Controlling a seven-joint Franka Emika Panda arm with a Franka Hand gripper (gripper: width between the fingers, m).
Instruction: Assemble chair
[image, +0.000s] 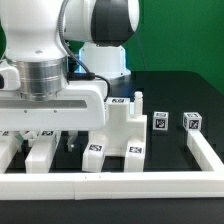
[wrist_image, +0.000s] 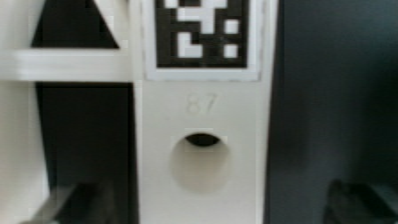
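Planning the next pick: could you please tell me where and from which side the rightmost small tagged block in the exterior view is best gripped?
Probably take the small block across its opposite side faces, coming straight down from above: it stands clear of the neighbouring block, though right against the far end of the border rail.

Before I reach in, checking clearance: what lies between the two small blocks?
Bare table between the block nearer the arm and the other block, in the exterior view.
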